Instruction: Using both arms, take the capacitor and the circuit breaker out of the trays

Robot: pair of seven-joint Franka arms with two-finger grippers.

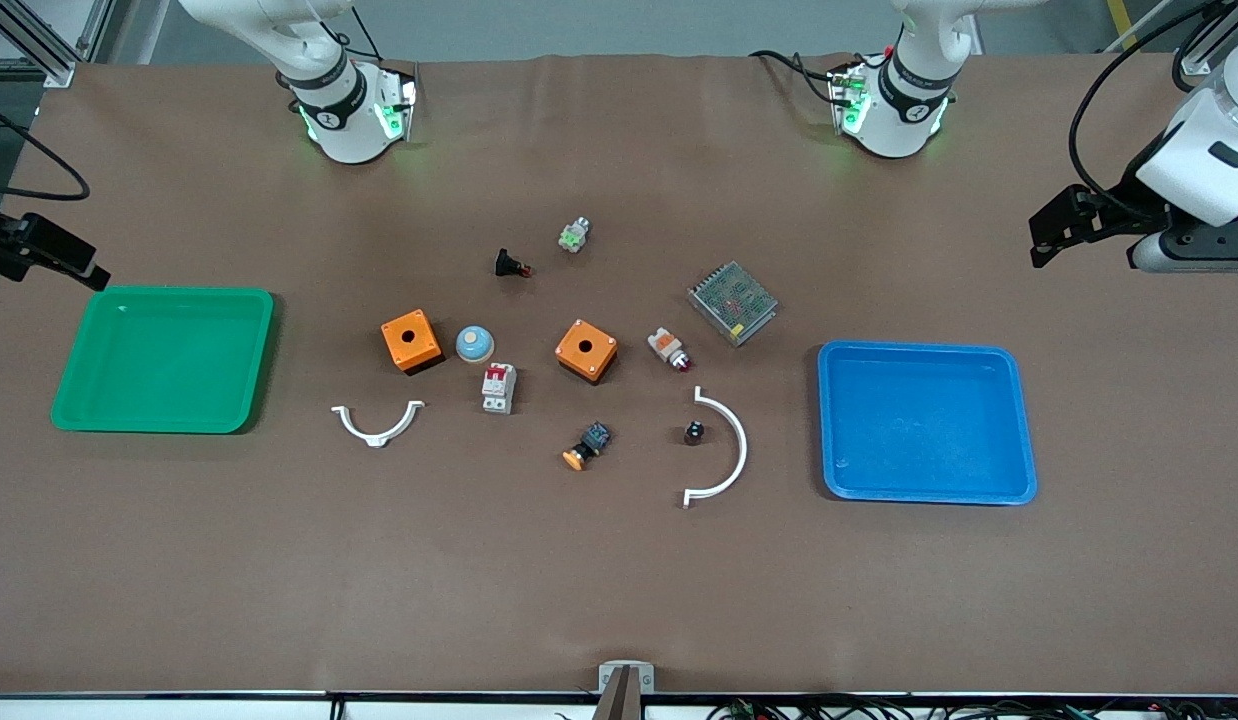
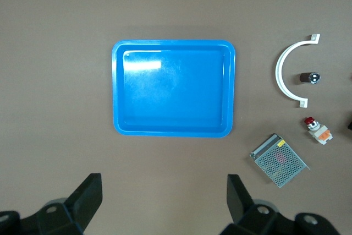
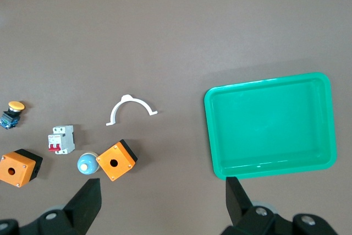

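The capacitor sits on bare mat inside the curve of the larger white bracket, near the blue tray. The breaker lies close by the domed button, between the two orange boxes. Left gripper hangs wide above the blue tray's edge; right gripper hangs wide beside the green tray.

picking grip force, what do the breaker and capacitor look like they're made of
The breaker: probably hard moulded plastic, matt white-grey casing with glossy red levers. The capacitor: a dark cylinder, likely a plastic sleeve or coated metal; its bright spot on top suggests a shiny end, but it's too small to be sure.
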